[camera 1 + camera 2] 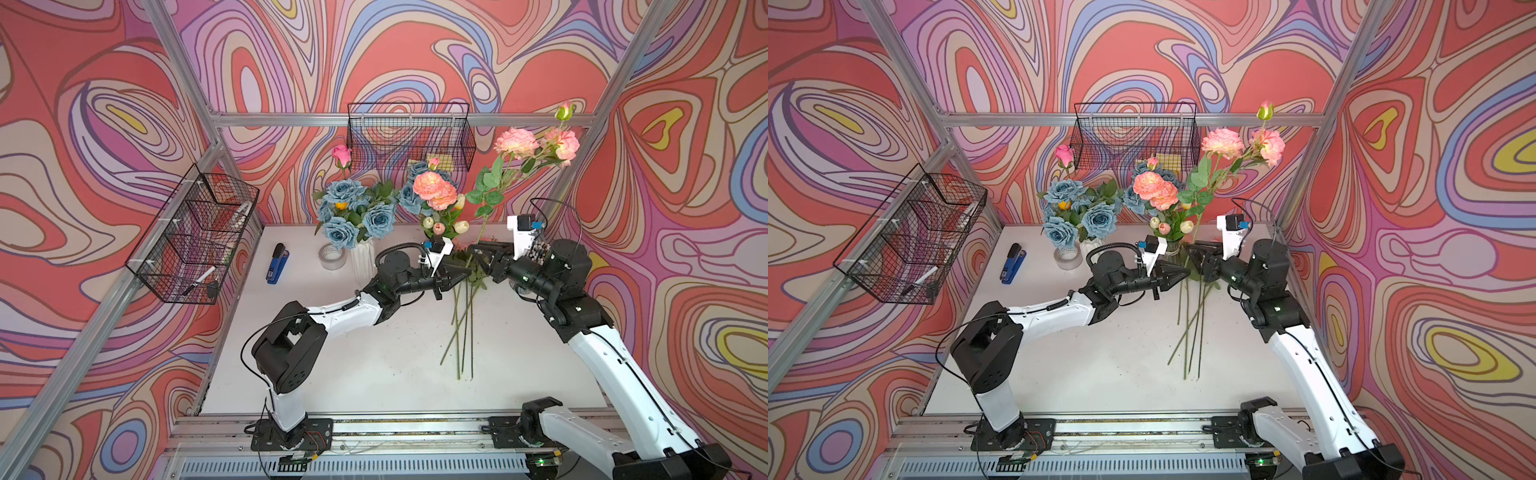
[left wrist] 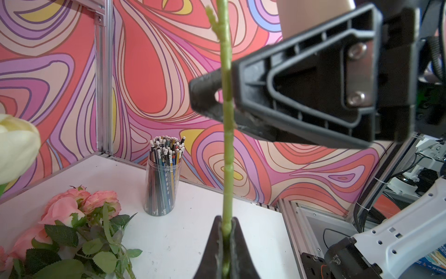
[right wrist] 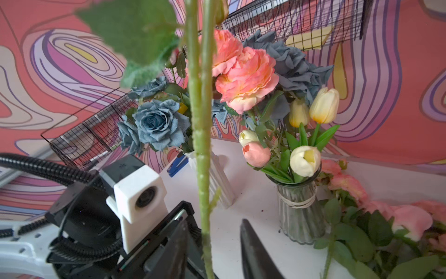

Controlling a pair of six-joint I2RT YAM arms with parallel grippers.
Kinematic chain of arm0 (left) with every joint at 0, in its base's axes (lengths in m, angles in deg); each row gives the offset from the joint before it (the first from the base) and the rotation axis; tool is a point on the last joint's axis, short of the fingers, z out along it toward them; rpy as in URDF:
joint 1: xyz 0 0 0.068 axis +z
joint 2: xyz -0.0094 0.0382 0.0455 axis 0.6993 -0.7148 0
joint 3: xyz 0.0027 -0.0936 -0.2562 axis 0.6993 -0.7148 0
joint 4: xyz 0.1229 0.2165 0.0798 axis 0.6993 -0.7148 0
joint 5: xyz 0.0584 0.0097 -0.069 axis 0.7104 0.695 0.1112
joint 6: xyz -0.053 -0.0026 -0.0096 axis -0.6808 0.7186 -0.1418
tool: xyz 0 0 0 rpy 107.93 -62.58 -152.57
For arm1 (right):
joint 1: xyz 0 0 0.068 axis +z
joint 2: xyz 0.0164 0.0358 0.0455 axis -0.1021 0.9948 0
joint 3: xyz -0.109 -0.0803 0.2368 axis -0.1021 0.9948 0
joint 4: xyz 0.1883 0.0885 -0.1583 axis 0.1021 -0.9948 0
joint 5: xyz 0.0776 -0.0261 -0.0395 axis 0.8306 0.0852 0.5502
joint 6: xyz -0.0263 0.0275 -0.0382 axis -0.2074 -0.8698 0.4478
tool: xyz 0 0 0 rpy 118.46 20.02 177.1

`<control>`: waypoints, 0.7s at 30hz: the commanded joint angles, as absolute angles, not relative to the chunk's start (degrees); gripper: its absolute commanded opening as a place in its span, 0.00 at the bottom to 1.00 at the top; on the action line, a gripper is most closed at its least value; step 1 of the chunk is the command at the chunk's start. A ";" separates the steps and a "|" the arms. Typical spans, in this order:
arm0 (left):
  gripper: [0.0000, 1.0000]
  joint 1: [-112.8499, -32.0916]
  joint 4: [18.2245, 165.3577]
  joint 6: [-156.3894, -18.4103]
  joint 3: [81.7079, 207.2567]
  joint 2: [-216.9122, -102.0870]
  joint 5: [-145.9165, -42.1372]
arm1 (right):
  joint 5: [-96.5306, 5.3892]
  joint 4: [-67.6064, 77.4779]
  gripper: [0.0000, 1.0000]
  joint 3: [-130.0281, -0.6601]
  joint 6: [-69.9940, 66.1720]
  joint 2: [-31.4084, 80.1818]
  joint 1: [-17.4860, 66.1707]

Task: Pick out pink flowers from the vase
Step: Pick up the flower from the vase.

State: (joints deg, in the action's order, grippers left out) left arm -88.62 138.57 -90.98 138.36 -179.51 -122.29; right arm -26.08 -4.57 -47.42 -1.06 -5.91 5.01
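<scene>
Left gripper [image 2: 226, 221]: jaws clamped on pink flower stem [image 2: 226, 149], frame centre.
Right gripper [image 3: 214, 223]: jaws apart around same stem.

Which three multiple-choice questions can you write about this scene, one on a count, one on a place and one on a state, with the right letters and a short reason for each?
1. How many wire baskets hang on the walls?
A. One
B. Two
C. Four

2. Where does the blue stapler lie?
A. On the table, beside the tape roll
B. In a wire basket
C. Hanging on the back wall

3. What is the state of the left gripper?
A. Open, holding nothing
B. Shut on the stapler
C. Shut on a pink flower stem

Answers:
1 B: both top views show one basket on the side wall and one on the back wall.
2 A: it lies flat on the white surface next to the roll.
3 C: the left wrist view shows the gripper closed on the green stem.
</scene>
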 commanded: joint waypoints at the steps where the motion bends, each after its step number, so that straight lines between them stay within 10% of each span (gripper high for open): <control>1: 0.00 -88.51 147.22 -94.70 137.20 -177.67 -123.76 | -24.21 -3.28 0.49 -44.91 -2.97 -8.22 5.22; 21: 0.00 -89.53 163.89 -111.88 138.07 -182.40 -123.79 | -16.04 29.20 0.26 -35.62 -19.54 -7.52 5.30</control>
